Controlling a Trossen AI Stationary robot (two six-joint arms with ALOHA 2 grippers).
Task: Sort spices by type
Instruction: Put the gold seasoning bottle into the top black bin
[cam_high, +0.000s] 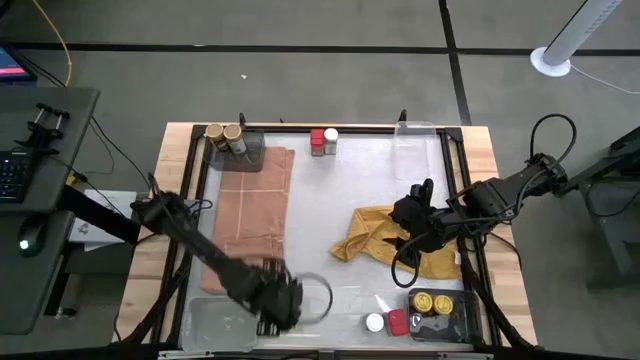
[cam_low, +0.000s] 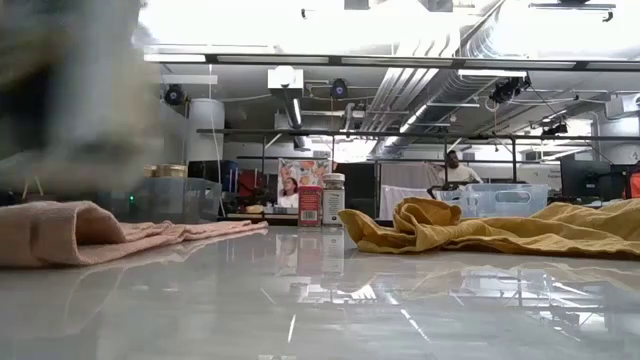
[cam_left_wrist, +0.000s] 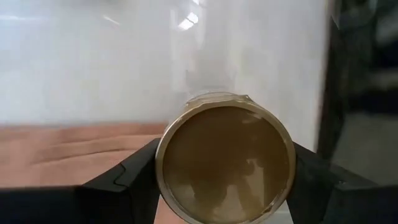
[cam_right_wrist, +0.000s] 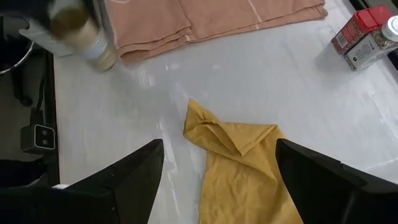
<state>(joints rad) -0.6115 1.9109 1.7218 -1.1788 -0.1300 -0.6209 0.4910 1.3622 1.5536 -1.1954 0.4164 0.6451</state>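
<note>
Gripping a tan-lidded jar (cam_left_wrist: 227, 163) at the table's near edge, the left gripper (cam_high: 278, 300) could drop it if jolted; the right gripper (cam_high: 410, 243) hovers open over yellow cloth (cam_high: 372, 236).

Grey floor (cam_high: 330, 60) with dark tape lines around the wood-edged bench (cam_high: 505, 290). White fan base (cam_high: 552, 62) on floor. Exposed ceiling ducts (cam_low: 440, 85), bright overhead lights. Person (cam_low: 455, 168) seated far back.

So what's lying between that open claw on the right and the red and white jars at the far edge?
Only bare white tabletop, as the high view shows, between the right tool and the jars; the yellow cloth lies beneath the tool itself.
</note>
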